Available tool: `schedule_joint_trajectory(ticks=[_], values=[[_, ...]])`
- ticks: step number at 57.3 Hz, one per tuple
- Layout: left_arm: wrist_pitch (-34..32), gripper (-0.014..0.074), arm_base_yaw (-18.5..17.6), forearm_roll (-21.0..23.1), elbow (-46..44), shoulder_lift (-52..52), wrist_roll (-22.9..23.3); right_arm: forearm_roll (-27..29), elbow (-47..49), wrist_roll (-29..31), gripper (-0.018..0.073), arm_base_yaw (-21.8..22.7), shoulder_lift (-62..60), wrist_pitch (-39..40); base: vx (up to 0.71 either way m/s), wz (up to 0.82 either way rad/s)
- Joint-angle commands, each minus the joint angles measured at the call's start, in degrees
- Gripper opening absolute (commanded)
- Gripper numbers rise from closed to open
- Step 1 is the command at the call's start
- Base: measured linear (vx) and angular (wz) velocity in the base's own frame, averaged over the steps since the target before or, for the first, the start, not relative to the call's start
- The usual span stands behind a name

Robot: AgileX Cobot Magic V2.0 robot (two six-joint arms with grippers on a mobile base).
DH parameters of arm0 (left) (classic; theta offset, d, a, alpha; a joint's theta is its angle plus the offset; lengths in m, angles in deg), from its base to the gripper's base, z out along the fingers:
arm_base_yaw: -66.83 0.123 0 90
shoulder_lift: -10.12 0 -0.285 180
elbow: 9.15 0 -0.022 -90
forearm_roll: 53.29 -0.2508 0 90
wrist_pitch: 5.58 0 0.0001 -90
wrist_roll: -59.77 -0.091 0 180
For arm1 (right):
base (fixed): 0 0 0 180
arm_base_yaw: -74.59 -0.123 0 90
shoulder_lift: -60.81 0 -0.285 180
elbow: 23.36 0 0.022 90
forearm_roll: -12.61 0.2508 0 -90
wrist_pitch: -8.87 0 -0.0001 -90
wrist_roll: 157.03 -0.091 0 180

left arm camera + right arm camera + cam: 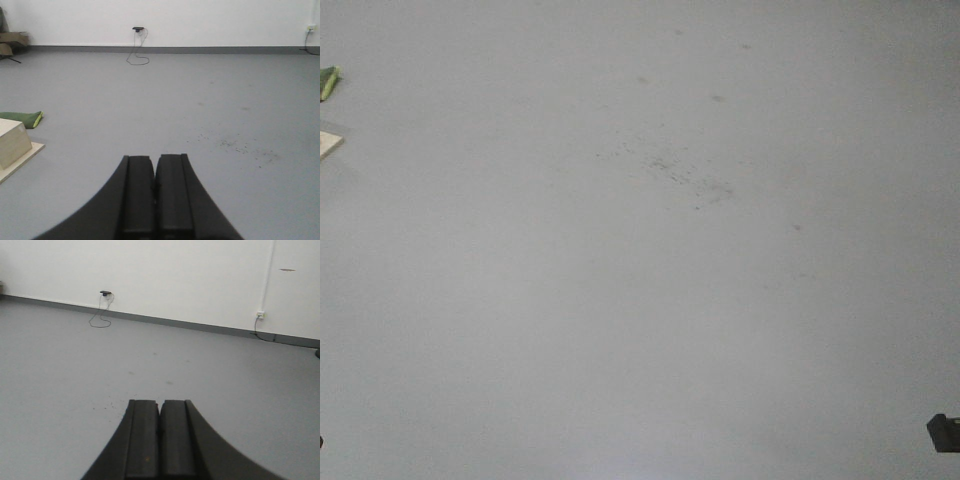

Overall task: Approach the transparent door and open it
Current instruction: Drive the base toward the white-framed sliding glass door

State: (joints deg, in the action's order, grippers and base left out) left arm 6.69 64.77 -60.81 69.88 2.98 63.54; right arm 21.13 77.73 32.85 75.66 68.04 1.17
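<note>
Left gripper [155, 167] and right gripper [160, 410] are pressed together, empty, and no door shows, so turn the base slowly to find it, clear of the box [11, 142].

No text, label, brand, number or sign can be read in any of the three views.
</note>
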Motion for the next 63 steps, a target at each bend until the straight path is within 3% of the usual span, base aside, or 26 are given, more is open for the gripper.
schedule_joint_trajectory(ticks=[1,63], values=[[-4.65,0.0003,-0.37,0.33,0.88,0.74,0.17,-0.02,-0.27,-0.01,0.0011,0.22,-0.70,4.95,0.49,0.34],[-4.65,0.0003,-0.37,0.33,0.88,0.74,0.17,-0.02,-0.27,-0.01,0.0011,0.22,-0.70,4.95,0.51,0.49]])
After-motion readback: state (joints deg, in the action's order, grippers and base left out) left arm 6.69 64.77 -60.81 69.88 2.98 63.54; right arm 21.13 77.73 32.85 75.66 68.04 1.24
